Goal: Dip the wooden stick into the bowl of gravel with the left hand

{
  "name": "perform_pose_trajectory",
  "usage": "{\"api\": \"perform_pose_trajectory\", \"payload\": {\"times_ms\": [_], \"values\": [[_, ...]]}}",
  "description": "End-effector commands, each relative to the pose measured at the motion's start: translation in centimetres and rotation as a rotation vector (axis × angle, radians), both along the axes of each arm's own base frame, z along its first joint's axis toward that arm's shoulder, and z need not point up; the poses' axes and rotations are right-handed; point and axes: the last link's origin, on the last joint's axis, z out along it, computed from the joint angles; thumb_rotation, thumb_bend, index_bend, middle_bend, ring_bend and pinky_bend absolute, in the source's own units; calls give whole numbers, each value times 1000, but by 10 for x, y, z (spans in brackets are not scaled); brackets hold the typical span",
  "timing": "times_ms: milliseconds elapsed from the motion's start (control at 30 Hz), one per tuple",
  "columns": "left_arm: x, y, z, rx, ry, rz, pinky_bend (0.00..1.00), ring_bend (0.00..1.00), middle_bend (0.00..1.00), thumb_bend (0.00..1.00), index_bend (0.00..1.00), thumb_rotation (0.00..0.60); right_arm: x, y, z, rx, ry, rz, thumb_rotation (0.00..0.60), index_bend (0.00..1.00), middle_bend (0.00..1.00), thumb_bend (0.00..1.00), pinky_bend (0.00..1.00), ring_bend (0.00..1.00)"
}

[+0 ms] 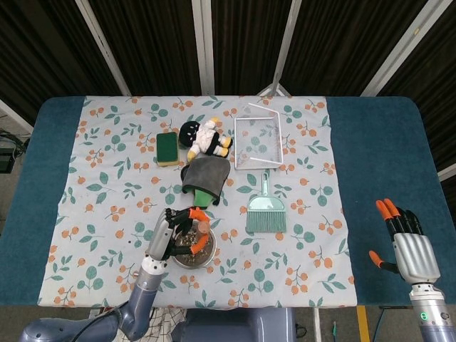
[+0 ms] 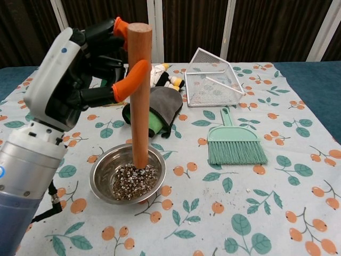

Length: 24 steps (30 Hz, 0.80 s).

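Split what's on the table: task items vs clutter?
Task items:
wooden stick, upright, held by left hand
bowl of gravel

Clutter:
green brush
wire basket
plush doll
sponge
grey and green cloth
right hand, idle, holds nothing

Beyond the left hand (image 2: 80, 69), the cloth (image 2: 160, 109) and doll (image 2: 160, 76) crowd close; to its right, bare table up to the brush (image 2: 234, 141) and basket (image 2: 213, 77).
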Motion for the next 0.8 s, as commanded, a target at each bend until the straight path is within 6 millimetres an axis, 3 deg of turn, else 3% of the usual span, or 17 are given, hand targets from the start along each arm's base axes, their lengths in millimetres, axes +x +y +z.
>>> {"api": "perform_pose_trajectory", "payload": {"times_ms": [33, 467, 800], "values": [[-2, -1, -1, -8, -2, 8, 958, 864, 626, 909, 551, 600, 0, 0, 0, 1, -1, -2, 600, 0, 0, 269, 0, 0], [-37, -16, -8, -32, 30, 49, 958, 864, 626, 909, 553, 600, 0, 0, 0, 5, -8, -5, 600, 0, 0, 268, 0, 0], [-48, -18, -10, -38, 55, 60, 958, 864, 626, 909, 553, 600, 1, 0, 0, 5, -12, -5, 600, 0, 0, 268, 0, 0]]}}
